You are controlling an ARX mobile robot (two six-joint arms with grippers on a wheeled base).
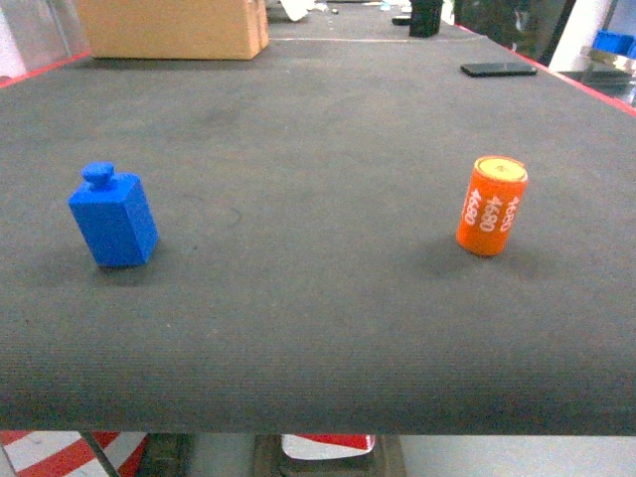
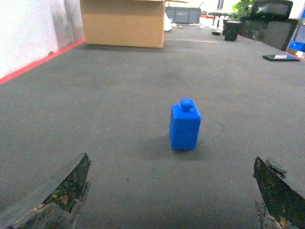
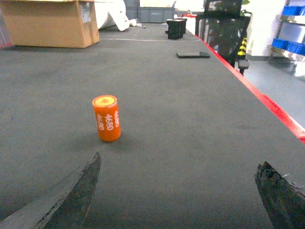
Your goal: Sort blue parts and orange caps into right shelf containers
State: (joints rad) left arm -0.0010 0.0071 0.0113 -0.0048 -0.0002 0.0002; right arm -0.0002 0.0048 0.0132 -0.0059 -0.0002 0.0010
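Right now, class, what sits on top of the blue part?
A small round knob tops the blue part, which stands upright on the dark table. Its underside is hidden.

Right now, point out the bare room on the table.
The dark felt tabletop lies bare between the blue blocky plastic part and the orange cylindrical cap, and along the near edge. Crowded only at the far end: cardboard box, black phone.

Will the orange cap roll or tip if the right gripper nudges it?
The orange cap stands upright, taller than wide, so a high nudge would probably tip it. Once down, its round side would likely roll. The mat looks textured, perhaps slowing it.
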